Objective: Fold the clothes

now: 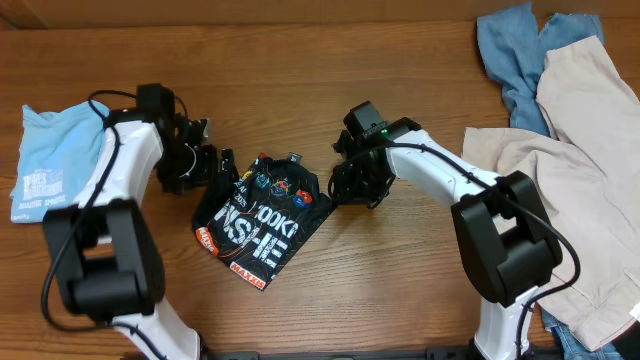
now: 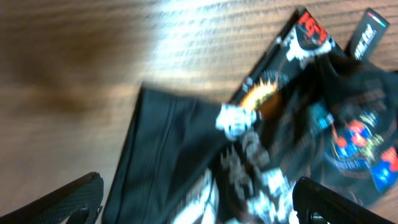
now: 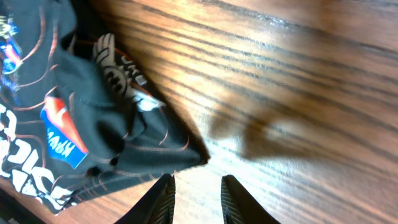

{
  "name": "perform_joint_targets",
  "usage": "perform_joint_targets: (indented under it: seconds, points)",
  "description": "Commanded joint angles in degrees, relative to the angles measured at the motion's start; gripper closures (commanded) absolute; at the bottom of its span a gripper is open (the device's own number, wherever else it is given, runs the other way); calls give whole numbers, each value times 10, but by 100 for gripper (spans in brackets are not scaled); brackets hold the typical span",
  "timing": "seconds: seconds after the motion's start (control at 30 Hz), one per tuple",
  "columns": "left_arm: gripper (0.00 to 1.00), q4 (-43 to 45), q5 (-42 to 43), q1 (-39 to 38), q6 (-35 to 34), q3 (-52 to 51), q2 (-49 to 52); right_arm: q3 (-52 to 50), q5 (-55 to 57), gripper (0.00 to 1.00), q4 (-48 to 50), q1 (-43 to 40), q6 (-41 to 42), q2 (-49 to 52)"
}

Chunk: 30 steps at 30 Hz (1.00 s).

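The black garment (image 1: 262,225) lies in the middle of the surface (image 1: 300,60), gathered into a compact, slightly skewed packet with its white lettering facing up. That fold does not look finished yet. A light blue garment (image 1: 50,160) sits folded at the left edge. At the far right a beige garment (image 1: 590,130) and a blue one (image 1: 515,50) lie heaped and loose, so most of the task is probably still ahead.

The left tool (image 1: 205,165) hangs just beside the packet's upper left corner, and the right tool (image 1: 345,190) just beside its upper right corner.

Only the overhead view shows the two piles and the whole packet. The left wrist view shows the left tool's fingers (image 2: 68,202) spread wide over the black cloth with nothing between them. That picture is blurred, so I cannot say whether they touch the fabric. The right wrist view shows the right tool's fingers (image 3: 160,202) a narrow gap apart with bare wood between them. They grip nothing, and the packet's corner lies just ahead of them.
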Motion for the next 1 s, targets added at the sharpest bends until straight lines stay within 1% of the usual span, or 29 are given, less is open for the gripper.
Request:
perform_joint_targets:
  seconds: [0.0,0.1,0.27,0.47,0.67,0.73,0.77,0.83,0.97]
  points:
    - [0,25,70,-5,54,1,53,10,15,71,-2,-2,-2,-38]
    - [0,48,76,-10,54,1,75,10,15,71,-6,-2,-2,-41]
    - [0,62,143,-28,68,1,85,10,15,71,-10,-2,-1,-41]
    - [0,53,116,-63,80,1,85,10,15,71,-10,-2,1,-41]
    - [4,54,115,-82,79,1,85,10,15,71,-12,-2,0,-41]
    - [8,54,115,-87,80,1,85,10,14,72,-12,-2,0,-41]
    - [14,55,114,-88,83,1,85,10,14,71,-12,-2,0,-41]
    - [30,59,109,-93,83,1,85,10,14,71,-15,-2,0,-42]
    - [55,70,106,-96,83,1,85,10,15,71,-25,-2,0,-45]
